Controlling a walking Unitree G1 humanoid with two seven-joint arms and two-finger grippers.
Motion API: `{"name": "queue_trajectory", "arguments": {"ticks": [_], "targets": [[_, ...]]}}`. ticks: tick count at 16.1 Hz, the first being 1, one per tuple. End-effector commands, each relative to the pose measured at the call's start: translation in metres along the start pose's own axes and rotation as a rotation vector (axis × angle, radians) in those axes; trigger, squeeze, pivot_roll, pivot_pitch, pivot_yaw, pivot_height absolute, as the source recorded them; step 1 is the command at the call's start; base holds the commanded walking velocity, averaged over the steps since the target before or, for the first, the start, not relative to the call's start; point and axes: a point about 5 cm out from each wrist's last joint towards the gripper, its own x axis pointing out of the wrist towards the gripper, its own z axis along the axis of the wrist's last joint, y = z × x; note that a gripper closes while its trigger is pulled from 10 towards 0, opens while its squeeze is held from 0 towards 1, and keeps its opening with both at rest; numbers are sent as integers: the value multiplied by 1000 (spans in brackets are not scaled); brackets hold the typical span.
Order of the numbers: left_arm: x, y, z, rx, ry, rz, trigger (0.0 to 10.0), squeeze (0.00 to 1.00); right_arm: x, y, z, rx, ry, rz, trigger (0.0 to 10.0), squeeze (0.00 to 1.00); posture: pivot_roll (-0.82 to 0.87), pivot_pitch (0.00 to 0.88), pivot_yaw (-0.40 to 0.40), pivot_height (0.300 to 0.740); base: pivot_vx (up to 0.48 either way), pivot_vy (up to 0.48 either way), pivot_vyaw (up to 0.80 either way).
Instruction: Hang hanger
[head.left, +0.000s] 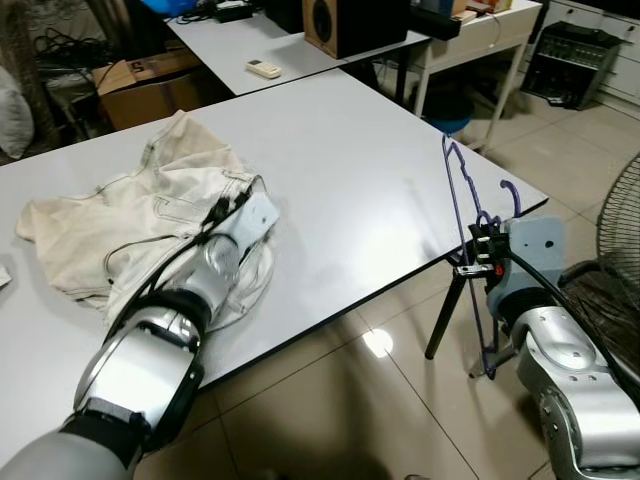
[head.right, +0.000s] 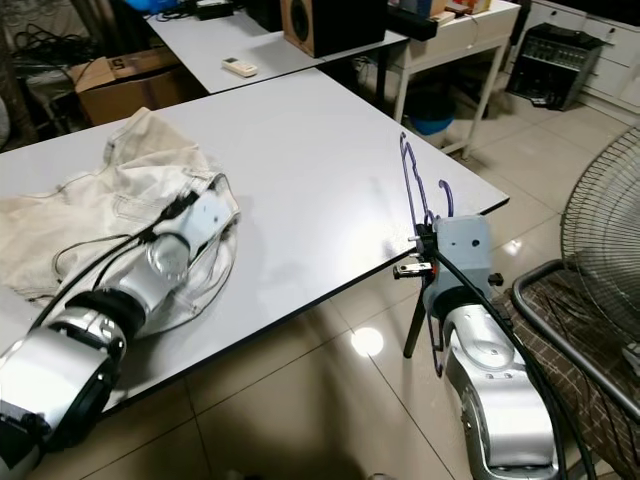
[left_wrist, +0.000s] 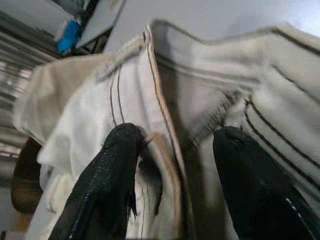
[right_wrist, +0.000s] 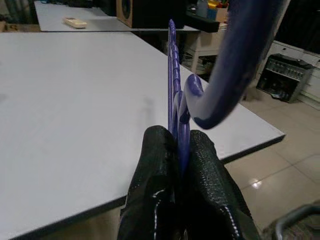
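A cream garment (head.left: 130, 220) lies crumpled on the left part of the white table (head.left: 380, 190). My left gripper (left_wrist: 175, 150) is open, its two black fingers (left_wrist: 112, 165) pressed down on either side of a seamed fold of the fabric. A purple plastic hanger (head.left: 462, 210) stands upright at the table's right edge, its hook (right_wrist: 235, 55) curving close to the camera. My right gripper (right_wrist: 179, 150) is shut on the hanger, pinching its thin bars between both fingers beside the table edge (head.right: 400, 262).
A second white table (head.left: 260, 45) behind holds a remote control (head.left: 264, 69) and a wooden speaker (head.left: 350, 25). A cardboard box (head.left: 150, 85) sits at the back left. A standing fan (head.right: 610, 220) rises at the right, over glossy tiled floor (head.left: 360, 400).
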Motion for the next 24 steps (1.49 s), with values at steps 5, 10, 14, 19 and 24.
{"name": "queue_trajectory", "arguments": {"ticks": [5,10,14,19,24], "targets": [[0,22,-16,-20,57,88,10000,0,1,5,6,-4,-6,12,10000,0,-224,0,70,740,0,0,0],[3,75,-6,-89,5,207,10000,0,7,9,4,14,-7,18,10000,0,-168,0,77,740,0,0,0],[4,92,4,-98,-53,187,10000,0,10,10,2,32,-11,7,10000,0,-134,0,95,740,0,0,0],[3,99,-4,-74,-7,180,10000,0,10,8,-2,44,-12,-17,10000,0,-121,0,108,740,0,0,0],[0,88,-31,-145,122,126,0,0,13,6,0,46,-24,-30,10000,0,-125,0,117,740,0,0,0]]}}
